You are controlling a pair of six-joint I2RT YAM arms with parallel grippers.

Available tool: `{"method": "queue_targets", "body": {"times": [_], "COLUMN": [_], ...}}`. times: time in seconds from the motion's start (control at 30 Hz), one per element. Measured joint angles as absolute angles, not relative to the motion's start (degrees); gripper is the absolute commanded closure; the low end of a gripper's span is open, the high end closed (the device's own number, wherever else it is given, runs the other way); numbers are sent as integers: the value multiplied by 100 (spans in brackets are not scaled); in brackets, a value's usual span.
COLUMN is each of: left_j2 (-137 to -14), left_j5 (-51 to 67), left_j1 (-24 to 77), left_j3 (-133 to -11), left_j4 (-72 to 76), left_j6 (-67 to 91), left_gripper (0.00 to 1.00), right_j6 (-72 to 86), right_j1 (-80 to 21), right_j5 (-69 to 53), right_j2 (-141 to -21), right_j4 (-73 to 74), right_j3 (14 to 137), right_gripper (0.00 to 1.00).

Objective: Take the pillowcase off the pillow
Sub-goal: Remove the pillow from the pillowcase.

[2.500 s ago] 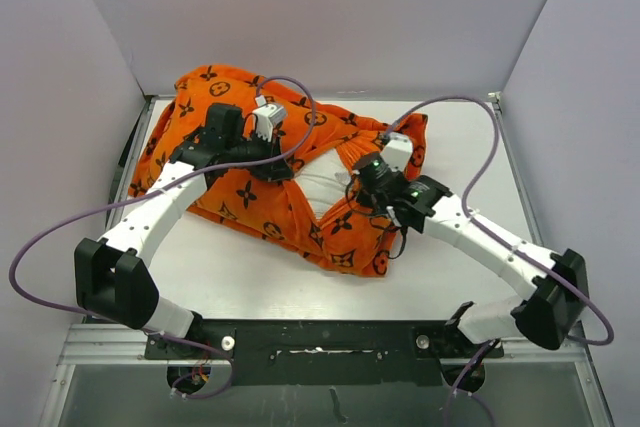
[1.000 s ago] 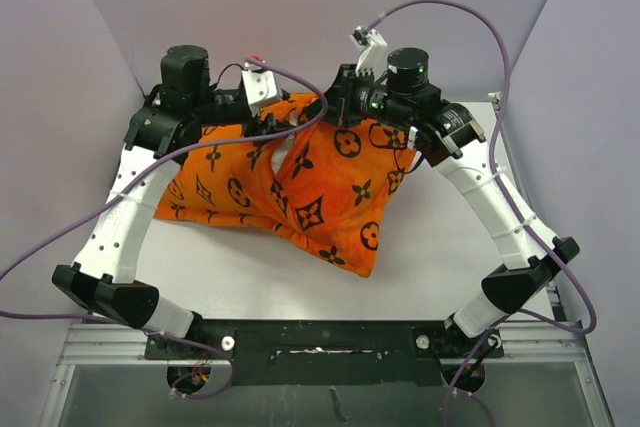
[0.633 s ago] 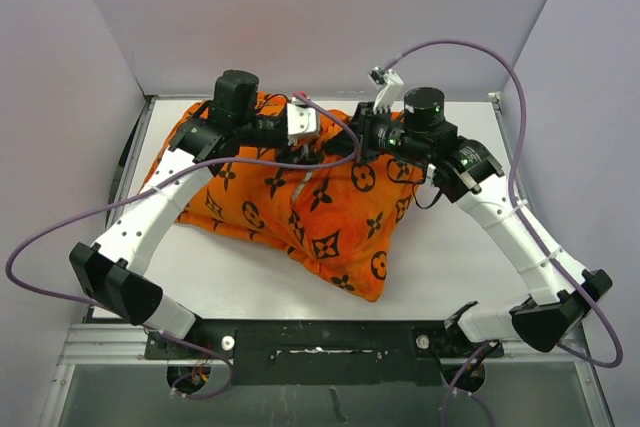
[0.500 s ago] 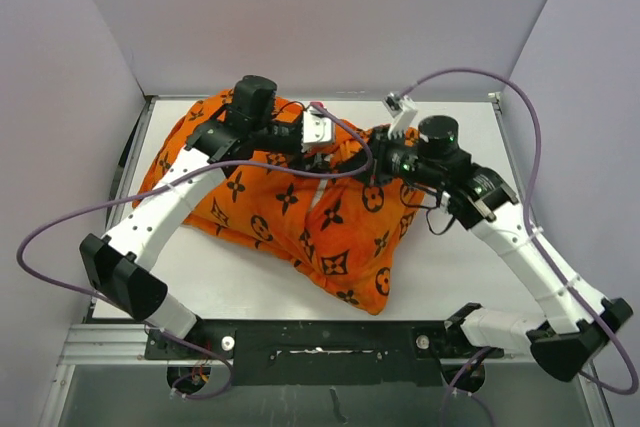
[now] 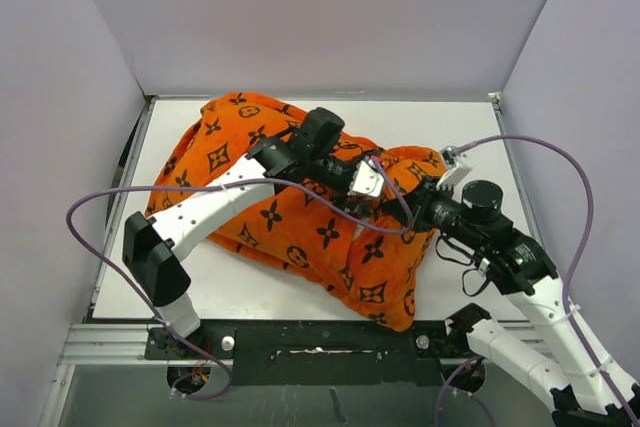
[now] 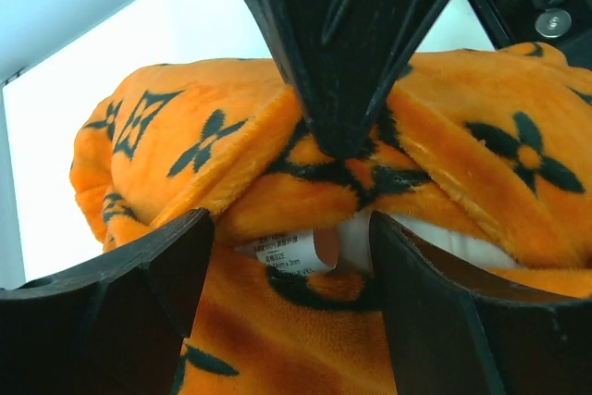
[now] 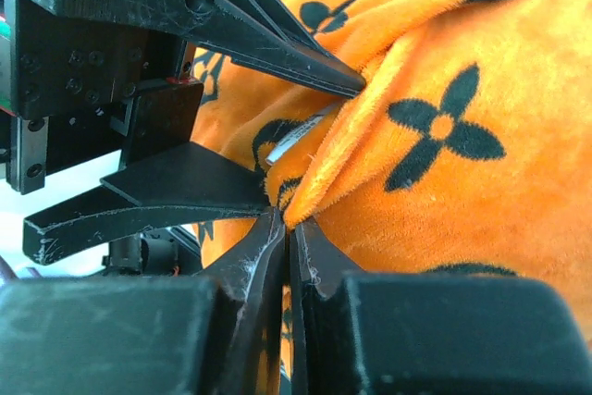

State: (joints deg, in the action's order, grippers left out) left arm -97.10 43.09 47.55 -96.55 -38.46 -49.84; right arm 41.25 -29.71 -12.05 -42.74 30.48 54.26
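Note:
The orange pillowcase with black motifs lies bunched across the table, still round the pillow. Only a white sliver of the pillow shows at the case's mouth, beside a white label. My right gripper is shut on the plush hem of the pillowcase; from above it sits at the bundle's right end. My left gripper is open, its fingers astride a fold at the same mouth, facing the right one. In the top view the left gripper meets the right one.
White table with grey walls at the back and both sides. Purple cables loop off both arms over the table. The left arm lies across the bundle. A metal rail runs along the near edge.
Both arms have risen and swung toward the near right, dragging the pillowcase's mouth with them. The bundle now rests lower on the table. The left jaws have widened.

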Motion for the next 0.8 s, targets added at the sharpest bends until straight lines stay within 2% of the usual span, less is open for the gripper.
{"method": "queue_targets", "body": {"times": [0.13,0.27,0.53,0.6,0.7,0.8], "left_j2": [-10009,-10313,-10593,-10602,-10713,-10993], "left_j5": [4313,4366,4366,4357,4357,4429], "left_j1": [4941,4954,5201,5245,5240,5199], "left_j3": [-9741,-9808,-10047,-10047,-10121,-10394], "left_j4": [-3844,-3616,-3374,-3236,-3144,-3138], "left_j6": [-5172,-5089,-5105,-5164,-5113,-4897], "left_gripper": [37,36,34,40,58,90], "right_j6": [4298,4434,4560,4569,4580,4604], "right_j1": [-2932,-2921,-2884,-2884,-2880,-2845], "right_j5": [-932,-760,-738,-777,-821,-810], "right_j2": [-3632,-3177,-3253,-3310,-3352,-3310], "right_j4": [3260,3315,3127,3041,2928,2847], "right_j3": [5015,4637,4456,4456,4456,4453], "right_gripper": [100,100,100,100,100,100]}}
